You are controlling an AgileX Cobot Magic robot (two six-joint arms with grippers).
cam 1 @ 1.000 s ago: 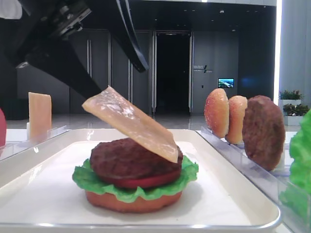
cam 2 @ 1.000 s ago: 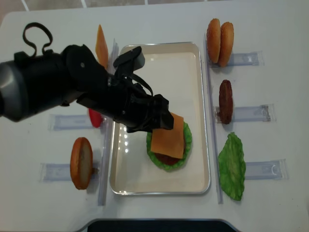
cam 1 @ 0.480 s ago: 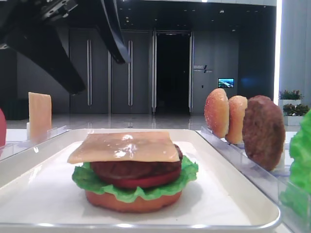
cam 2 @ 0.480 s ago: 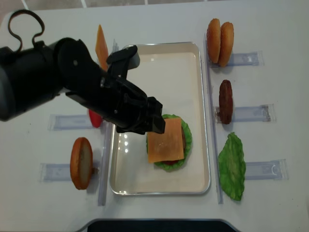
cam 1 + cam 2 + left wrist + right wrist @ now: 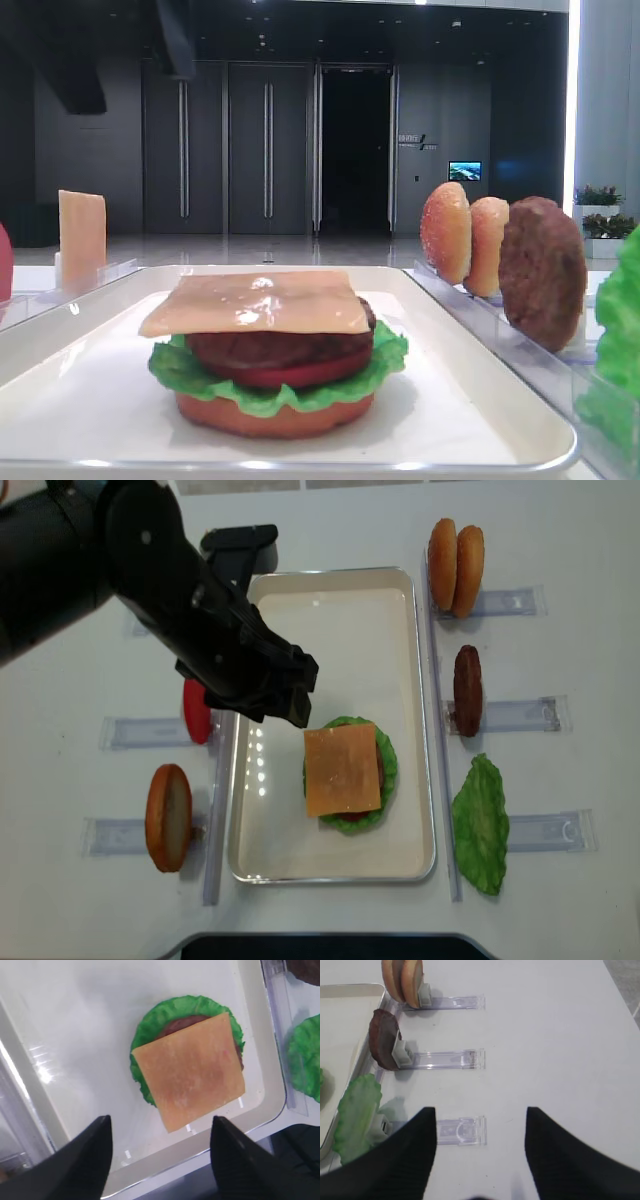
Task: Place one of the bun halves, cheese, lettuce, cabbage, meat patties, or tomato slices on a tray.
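A square pale orange cheese slice point(image 5: 260, 300) point(image 5: 343, 770) point(image 5: 190, 1070) lies flat on a stack in the white tray point(image 5: 80, 390) point(image 5: 330, 630). Under it sit a meat patty point(image 5: 270, 348), a tomato slice point(image 5: 290, 375), ruffled lettuce point(image 5: 180, 370) and a flat bun half point(image 5: 270, 415). My left gripper point(image 5: 160, 1119) hangs open above the tray, touching nothing, with the cheese just beyond its fingertips. The left arm point(image 5: 200, 610) reaches over the tray's left rim. My right gripper point(image 5: 479, 1110) is open over bare table.
Right of the tray, clear racks hold two bun halves point(image 5: 455, 565), a patty point(image 5: 467, 690) and a lettuce leaf point(image 5: 482, 825). To its left stand a tomato slice point(image 5: 196, 710), a bun half point(image 5: 168, 817) and another cheese slice point(image 5: 82, 235).
The cheese left my left gripper's hold and dropped from a tilt to lie flat on the patty. The left gripper then rose and drew back to the left.
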